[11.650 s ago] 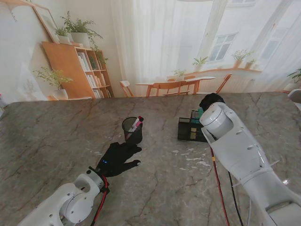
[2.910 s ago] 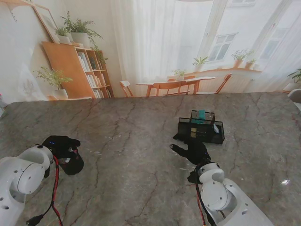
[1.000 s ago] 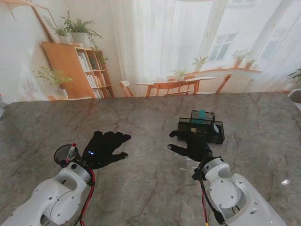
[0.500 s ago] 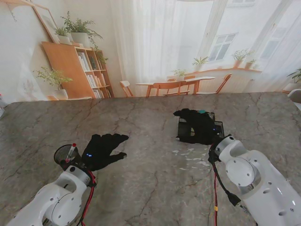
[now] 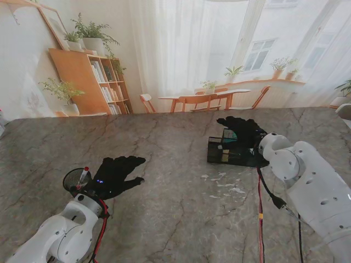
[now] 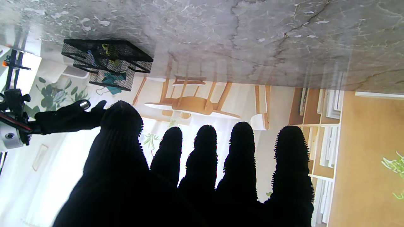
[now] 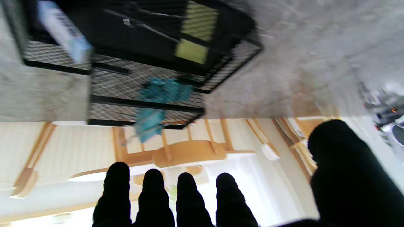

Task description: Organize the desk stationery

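Hands spread empty; mesh organizer under right, pen cup perhaps touching left

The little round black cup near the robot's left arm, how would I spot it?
Start at the marble table and go to the robot's left side. Beside the gloved left hand stands a round mesh pen cup, red-tipped pen inside, unlike the boxy organizer opposite.

Black mesh organizer, grey-veined table
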Motion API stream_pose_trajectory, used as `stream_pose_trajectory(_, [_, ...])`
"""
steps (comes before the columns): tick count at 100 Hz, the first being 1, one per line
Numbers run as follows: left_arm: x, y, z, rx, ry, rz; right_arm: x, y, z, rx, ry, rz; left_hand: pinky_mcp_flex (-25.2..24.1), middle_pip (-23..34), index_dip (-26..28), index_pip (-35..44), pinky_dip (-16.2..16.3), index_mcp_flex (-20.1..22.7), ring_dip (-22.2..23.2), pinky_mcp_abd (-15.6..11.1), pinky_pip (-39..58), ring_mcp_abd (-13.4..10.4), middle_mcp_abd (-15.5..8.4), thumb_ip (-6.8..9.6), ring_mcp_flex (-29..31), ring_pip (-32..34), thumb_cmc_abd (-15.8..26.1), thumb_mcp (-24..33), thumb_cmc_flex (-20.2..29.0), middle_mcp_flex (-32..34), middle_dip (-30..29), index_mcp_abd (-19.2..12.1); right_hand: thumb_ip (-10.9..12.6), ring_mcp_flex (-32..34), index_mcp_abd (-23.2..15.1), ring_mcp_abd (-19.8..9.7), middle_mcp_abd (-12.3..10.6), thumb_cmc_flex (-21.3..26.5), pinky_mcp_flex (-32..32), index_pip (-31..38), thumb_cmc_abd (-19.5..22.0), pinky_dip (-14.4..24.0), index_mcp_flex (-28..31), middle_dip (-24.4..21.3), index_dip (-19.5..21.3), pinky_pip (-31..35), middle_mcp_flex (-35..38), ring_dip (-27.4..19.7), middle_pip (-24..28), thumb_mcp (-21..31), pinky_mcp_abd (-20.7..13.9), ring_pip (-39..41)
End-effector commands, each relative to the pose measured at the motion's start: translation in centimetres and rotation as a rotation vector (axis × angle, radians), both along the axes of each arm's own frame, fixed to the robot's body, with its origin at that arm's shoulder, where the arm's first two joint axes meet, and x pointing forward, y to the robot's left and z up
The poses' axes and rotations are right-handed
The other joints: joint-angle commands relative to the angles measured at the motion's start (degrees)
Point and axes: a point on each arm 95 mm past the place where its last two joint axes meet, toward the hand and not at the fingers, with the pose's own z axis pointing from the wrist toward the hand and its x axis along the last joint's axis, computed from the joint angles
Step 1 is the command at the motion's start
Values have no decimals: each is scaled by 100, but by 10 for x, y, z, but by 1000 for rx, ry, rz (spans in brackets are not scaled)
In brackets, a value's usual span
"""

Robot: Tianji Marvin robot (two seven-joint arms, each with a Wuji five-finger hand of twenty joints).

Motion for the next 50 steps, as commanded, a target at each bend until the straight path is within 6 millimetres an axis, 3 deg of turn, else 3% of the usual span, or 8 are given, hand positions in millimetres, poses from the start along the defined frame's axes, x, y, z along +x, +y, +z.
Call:
stream_pose_trajectory(1, [-2, 0, -3, -5, 12, 1, 7, -16, 0, -20, 24, -49, -11, 10, 58, 37, 181, 94, 25, -67, 48, -19, -30, -320, 65, 36, 356, -12, -57, 44, 14, 77, 21, -14, 83, 9, 48, -199, -88, -140, 98, 88, -11, -53, -139, -28, -183, 56, -161, 110, -29, -44])
stream_pose_trajectory(12, [-2, 0, -4, -4, 12, 3, 15, -26, -5, -44, 33, -90, -1, 9, 61, 40, 190, 103, 34, -72, 65, -25, -44, -321, 79, 43, 356, -17, -61, 45, 16, 82, 18, 179, -34, -18, -22, -132, -67, -3, 20, 161, 1, 186, -104, 289, -138, 92, 43, 178, 0, -10])
stream_pose_trajectory(15, [-2, 0, -4, -3, 12, 3, 17, -28, -6, -53, 34, -96, 7, 10, 63, 43, 193, 110, 37, -71, 71, -34, -39, -321, 83, 45, 350, -15, -56, 48, 16, 78, 16, 202, -52, -11, -23, -129, -92, 57, 22, 78, -58, 245, 190, 428, -148, 95, 81, 164, 3, -22])
stream_pose_trajectory(28, [-2, 0, -4, -1, 15, 3, 24, -32, -13, -67, 51, -120, 24, 13, 70, 50, 200, 126, 49, -79, 88, -37, -43, -322, 118, 59, 356, -21, -70, 61, 19, 71, 25, 290, -119, -20, -60, -21, -30, 54, -33, 53, -42, 268, 306, 528, -83, 109, 128, 187, 1, 11])
stream_pose_trajectory(31, [-2, 0, -4, -1, 17, 4, 25, -33, -14, -73, 58, -119, 20, 13, 72, 53, 199, 134, 50, -81, 86, -42, -41, -319, 118, 58, 362, -13, -60, 64, 20, 71, 37, 340, -136, -20, -67, 33, -46, 16, -39, -80, -79, 287, 777, 746, -53, 125, 182, 142, 14, 15])
stream_pose_trajectory(42, [-2, -1, -4, 0, 21, 5, 29, -35, -22, -101, 83, -111, 32, 17, 81, 68, 206, 165, 57, -79, 101, -30, -43, -321, 131, 63, 376, -13, -58, 76, 22, 80, 51, 570, -174, -12, -82, 248, 86, 61, -120, 20, -85, 346, 1024, 1217, 99, 154, 296, 163, 68, 73])
stream_pose_trajectory(44, [-2, -1, -4, 1, 21, 4, 30, -35, -24, -105, 89, -112, 37, 18, 84, 73, 208, 174, 59, -79, 105, -37, -41, -322, 135, 64, 378, -15, -62, 79, 23, 73, 62, 638, -204, -33, -97, 382, 118, 99, -144, -28, -126, 372, 1464, 1382, 197, 173, 351, 91, 87, 87])
stream_pose_trajectory(50, [-2, -1, -5, 1, 23, 4, 31, -36, -30, -120, 101, -113, 51, 22, 92, 83, 213, 188, 66, -81, 118, -34, -39, -321, 151, 74, 382, -10, -45, 91, 26, 78, 82, 787, -237, -116, -157, 623, 227, 267, -215, -25, -196, 403, 2165, 1636, 399, 187, 455, 34, 149, 152])
